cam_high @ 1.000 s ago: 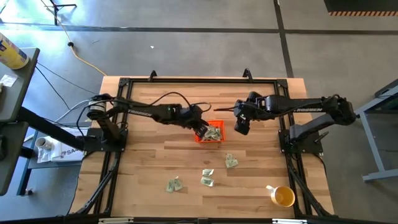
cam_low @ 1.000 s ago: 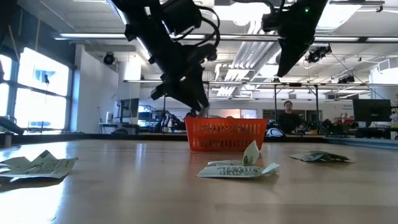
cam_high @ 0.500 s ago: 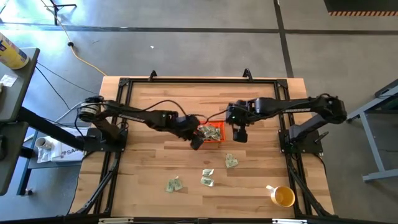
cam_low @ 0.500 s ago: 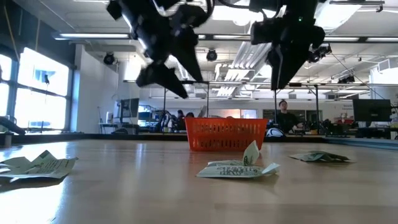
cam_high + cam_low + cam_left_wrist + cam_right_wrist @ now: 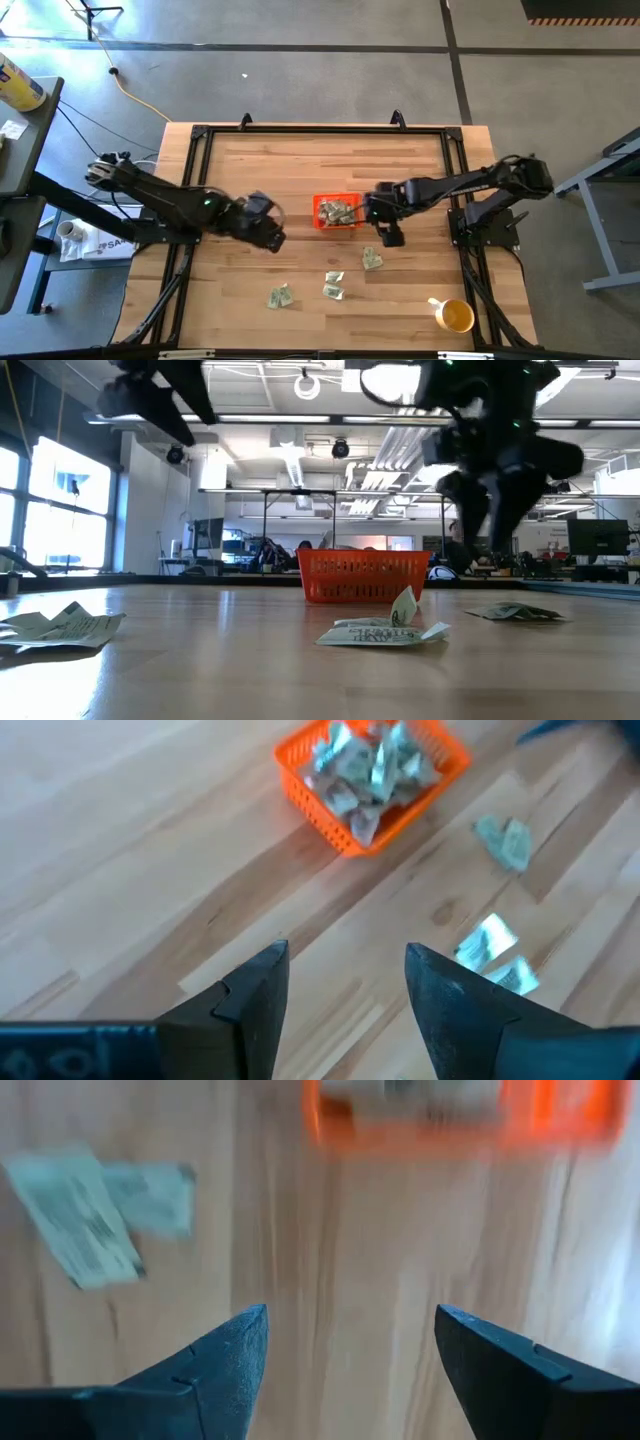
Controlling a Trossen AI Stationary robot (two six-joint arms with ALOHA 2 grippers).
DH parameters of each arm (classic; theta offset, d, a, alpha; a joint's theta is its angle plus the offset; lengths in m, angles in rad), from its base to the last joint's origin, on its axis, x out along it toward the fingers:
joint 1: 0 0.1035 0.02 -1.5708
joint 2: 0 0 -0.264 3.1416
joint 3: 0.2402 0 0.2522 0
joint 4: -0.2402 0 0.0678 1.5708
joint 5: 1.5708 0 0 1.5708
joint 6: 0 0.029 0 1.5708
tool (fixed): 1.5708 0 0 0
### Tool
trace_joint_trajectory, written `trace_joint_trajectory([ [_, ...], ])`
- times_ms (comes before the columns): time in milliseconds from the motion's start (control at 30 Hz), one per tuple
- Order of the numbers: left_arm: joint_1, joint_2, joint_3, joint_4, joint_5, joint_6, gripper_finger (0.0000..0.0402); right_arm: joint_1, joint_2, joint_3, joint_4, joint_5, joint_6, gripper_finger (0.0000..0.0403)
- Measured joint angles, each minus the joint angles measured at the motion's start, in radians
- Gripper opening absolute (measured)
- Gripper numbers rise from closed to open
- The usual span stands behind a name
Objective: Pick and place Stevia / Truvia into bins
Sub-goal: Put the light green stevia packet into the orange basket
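Several Stevia packets (image 5: 339, 211) lie heaped in the orange bin (image 5: 320, 222) at the middle of the worktop (image 5: 300, 160). Three loose packets (image 5: 333, 290) lie toward the front edge, the nearest just below the right hand (image 5: 389, 235), whose fingers are apart and empty. The left hand (image 5: 270, 236), also apart and empty, hangs left of the bin. A yellow cup (image 5: 455, 316) stands near the front right corner.

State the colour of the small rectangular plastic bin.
Orange-red small rectangular plastic bin; clearest in the left wrist view.
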Motion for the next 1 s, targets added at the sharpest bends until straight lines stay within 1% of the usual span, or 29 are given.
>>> trace_joint_trajectory([
  [133, -0.1, -0.069, -0.066, -0.013, -0.094, -0.115, 0.0234, 0.04, -0.066, -0.108, 0.027, 0.005, 0.125, 0.0277],
  [200, -0.137, -0.091, -0.097, -0.012, -0.116, -0.152, 0.0234, 0.065, -0.097, -0.125, 0.03, 0.004, 0.164, 0.0277],
  [300, -0.166, -0.097, -0.126, -0.01, -0.129, -0.186, 0.0234, 0.098, -0.12, -0.147, 0.059, 0.007, 0.179, 0.0277],
  [367, -0.172, -0.097, -0.14, -0.042, -0.125, -0.206, 0.0234, 0.11, -0.123, -0.161, 0.082, 0.004, 0.177, 0.0277],
  [533, -0.171, -0.094, -0.145, -0.02, -0.115, -0.226, 0.0234, 0.119, -0.113, -0.178, 0.122, -0.055, 0.227, 0.0277],
  [733, -0.171, -0.094, -0.144, -0.008, -0.115, -0.237, 0.0234, 0.155, -0.106, -0.232, 0.288, -0.074, 0.155, 0.0277],
  [1000, -0.171, -0.094, -0.144, -0.008, -0.115, -0.259, 0.0234, 0.196, -0.039, -0.26, 0.424, -0.105, 0.148, 0.0277],
])
